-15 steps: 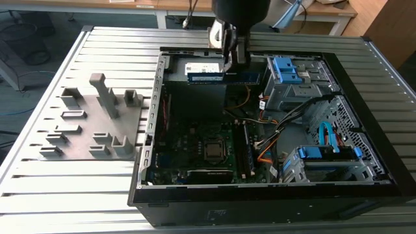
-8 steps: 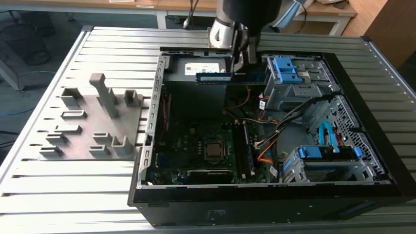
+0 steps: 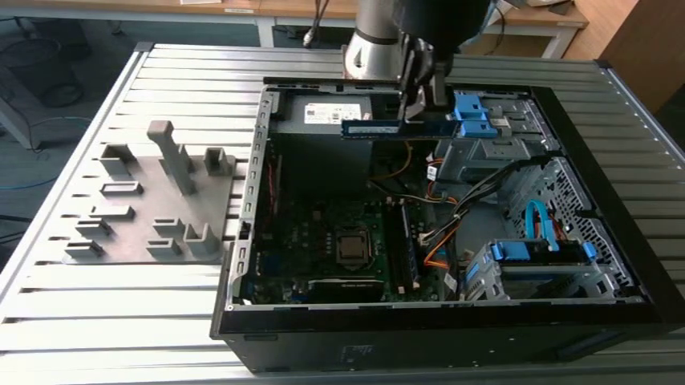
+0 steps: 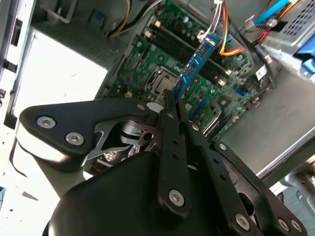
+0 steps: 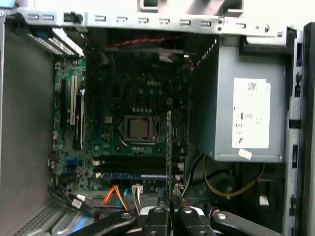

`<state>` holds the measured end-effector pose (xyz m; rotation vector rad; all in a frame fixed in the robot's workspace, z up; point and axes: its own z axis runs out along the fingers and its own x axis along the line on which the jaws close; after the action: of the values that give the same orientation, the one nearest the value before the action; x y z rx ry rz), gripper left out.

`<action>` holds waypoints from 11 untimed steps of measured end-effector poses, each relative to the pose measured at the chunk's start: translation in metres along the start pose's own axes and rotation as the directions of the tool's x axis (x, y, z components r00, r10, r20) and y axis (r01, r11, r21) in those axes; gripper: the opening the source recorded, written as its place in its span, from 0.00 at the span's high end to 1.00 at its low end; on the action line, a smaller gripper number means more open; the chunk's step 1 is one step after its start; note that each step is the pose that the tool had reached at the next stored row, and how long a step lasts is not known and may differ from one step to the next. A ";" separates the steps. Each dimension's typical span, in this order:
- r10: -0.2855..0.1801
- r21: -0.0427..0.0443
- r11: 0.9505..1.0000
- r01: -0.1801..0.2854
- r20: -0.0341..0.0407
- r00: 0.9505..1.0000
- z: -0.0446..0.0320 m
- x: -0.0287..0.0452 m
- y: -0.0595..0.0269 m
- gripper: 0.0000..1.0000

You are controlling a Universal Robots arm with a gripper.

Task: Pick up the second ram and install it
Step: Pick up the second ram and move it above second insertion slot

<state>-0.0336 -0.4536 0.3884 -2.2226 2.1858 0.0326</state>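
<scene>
Hanging in the air over the far part of the open computer case (image 3: pixel 255 200), the second ram (image 3: pixel 377 128) is pinched near its middle by the gripper (image 3: pixel 419 115), whose fingers are drawn narrow onto the board. In the exterior view it is a long, thin, dark blue-green strip with a pale label, held level and on edge, well above the motherboard (image 3: pixel 321 228) and just in front of the grey power supply (image 3: pixel 321 112). In the second wrist view the stick (image 4: pixel 196 61) juts out from the closed fingertips (image 4: pixel 167 105), its face blue with small dark parts. In the first wrist view it shows edge-on as a thin dark line (image 5: pixel 169 147) just right of the silver processor (image 5: pixel 139 128). A grey holder block (image 3: pixel 150 216) sits on the slatted table (image 3: pixel 118 321) at the exterior view's left.
</scene>
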 end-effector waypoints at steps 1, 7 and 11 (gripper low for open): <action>0.000 0.000 1.000 0.000 0.000 1.000 0.0001 0.0000 -0.0031 0.86; 0.000 0.000 1.000 0.000 0.000 1.000 0.0002 0.0002 -0.0141 0.86; 0.000 0.000 1.000 0.000 0.000 1.000 0.0002 0.0032 -0.0140 0.86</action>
<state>-0.0196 -0.4565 0.3881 -2.2228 2.1858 0.0329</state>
